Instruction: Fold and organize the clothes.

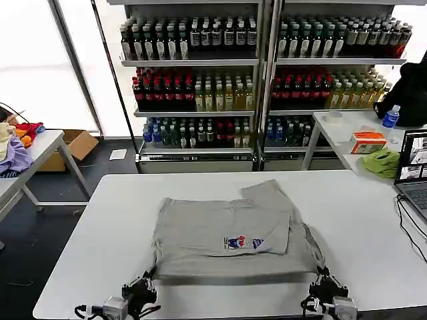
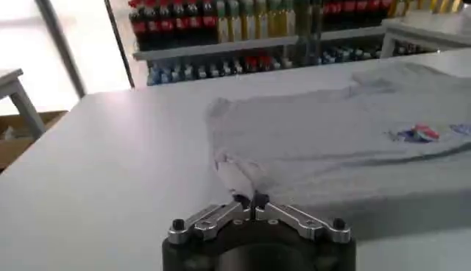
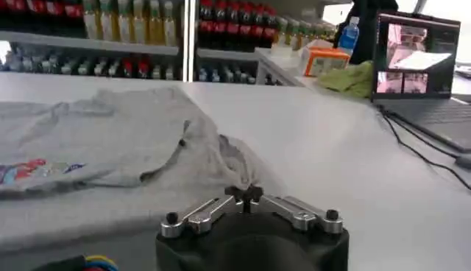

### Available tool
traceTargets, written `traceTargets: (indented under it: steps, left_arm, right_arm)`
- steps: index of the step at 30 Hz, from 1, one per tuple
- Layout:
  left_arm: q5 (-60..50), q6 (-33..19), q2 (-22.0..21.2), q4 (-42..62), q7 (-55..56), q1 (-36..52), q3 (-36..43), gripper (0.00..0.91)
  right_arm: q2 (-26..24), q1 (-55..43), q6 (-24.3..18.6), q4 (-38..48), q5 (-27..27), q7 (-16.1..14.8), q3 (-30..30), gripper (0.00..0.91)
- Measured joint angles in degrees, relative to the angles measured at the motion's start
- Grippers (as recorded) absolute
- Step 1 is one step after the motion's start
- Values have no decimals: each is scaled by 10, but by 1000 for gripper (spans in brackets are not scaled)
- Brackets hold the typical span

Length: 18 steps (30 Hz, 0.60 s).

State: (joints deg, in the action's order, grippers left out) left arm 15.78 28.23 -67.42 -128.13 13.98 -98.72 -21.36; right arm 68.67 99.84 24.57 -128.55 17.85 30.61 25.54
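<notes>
Both tools clench the grey shirt's near hem corners, left tool point(image 1: 141, 288) & right tool point(image 1: 325, 285), at the counter's point(image 1: 80, 253) front edge, w/ the shirt point(image 1: 227, 233) lying mid-counter, prob. to lay the hem down and let go.

Bare table point(image 1: 100, 220) beside shirt point(image 1: 220, 233); laptop point(image 1: 415, 167) at right edge.

Head camera looks down the table point(image 1: 360, 220); both wrist cameras skim it low, sharing the shirt point(image 1: 227, 233).
</notes>
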Motion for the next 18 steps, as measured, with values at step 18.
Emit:
traceTargets:
  steps: [18]
  left_arm:
    - [2,2,-5,-80,3,-61,18,907]
  right_arm:
    - [-3,30,14,-75,-4,-4,11,907]
